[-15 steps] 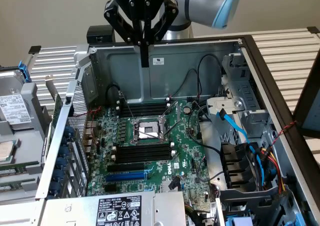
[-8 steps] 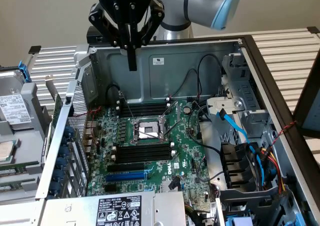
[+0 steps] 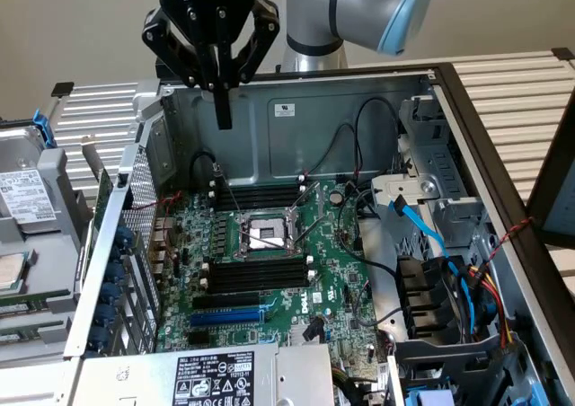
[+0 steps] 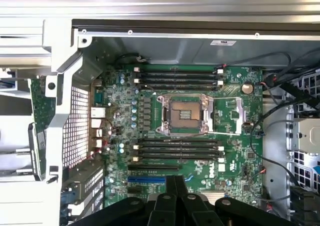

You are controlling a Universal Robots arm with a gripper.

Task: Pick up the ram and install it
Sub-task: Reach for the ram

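Hand [image 3: 223,120] closed above one motherboard [image 3: 332,262], one blue slot [image 3: 229,317], one socket [image 3: 260,235]

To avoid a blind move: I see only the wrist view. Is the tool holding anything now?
Observer: No. The tool is shut, points straight down and holds nothing.
Operator: Where does it hang, relative to the case?
Observer: High over the open case. Its tip shows against the back wall, toward the exterior view's left.
Operator: What is beside the board, on the drive side?
Observer: Red and yellow wires run by the black drive bays, at the exterior view's right.
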